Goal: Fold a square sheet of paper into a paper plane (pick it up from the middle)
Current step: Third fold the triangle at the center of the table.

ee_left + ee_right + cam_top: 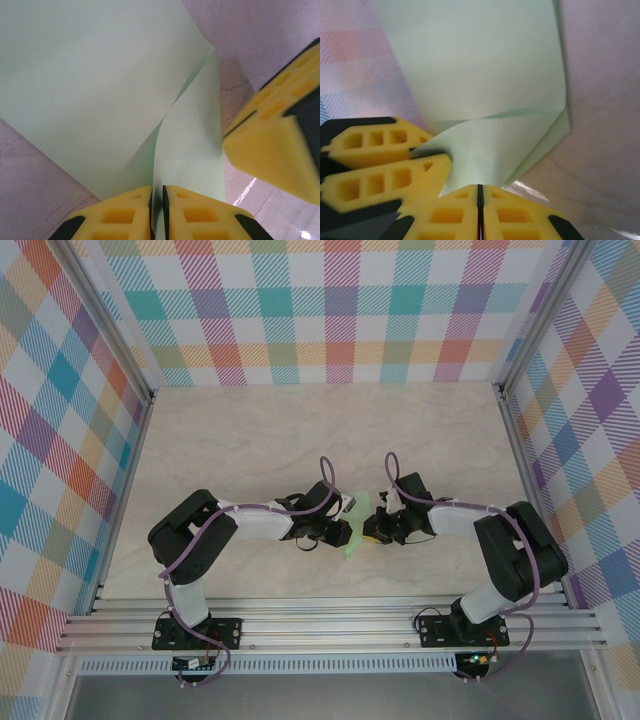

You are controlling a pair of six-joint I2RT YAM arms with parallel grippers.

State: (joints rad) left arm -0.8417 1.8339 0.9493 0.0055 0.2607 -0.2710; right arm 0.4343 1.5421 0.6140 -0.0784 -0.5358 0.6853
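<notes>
The left arm has the thin, pale mint-green square sheet of paper (352,527) pinched between its fingers over the middle of the marbled beige table (300,430). The left fingers (142,200) are clamped on one edge, right by a soft half-formed fold, and the right fingers (492,197) are shut empty beside the sheet. Risk as I see it: the hands are so close together that any pull or twist could tear the sheet or crease it crooked. If the left grip slips, the fold flops open.

Count from my remote station: one square sheet of paper (353,532). Two arms: left arm (250,523), right arm (468,514). Two claws: left claw (158,192), right claw (480,190). One table (330,430).
</notes>
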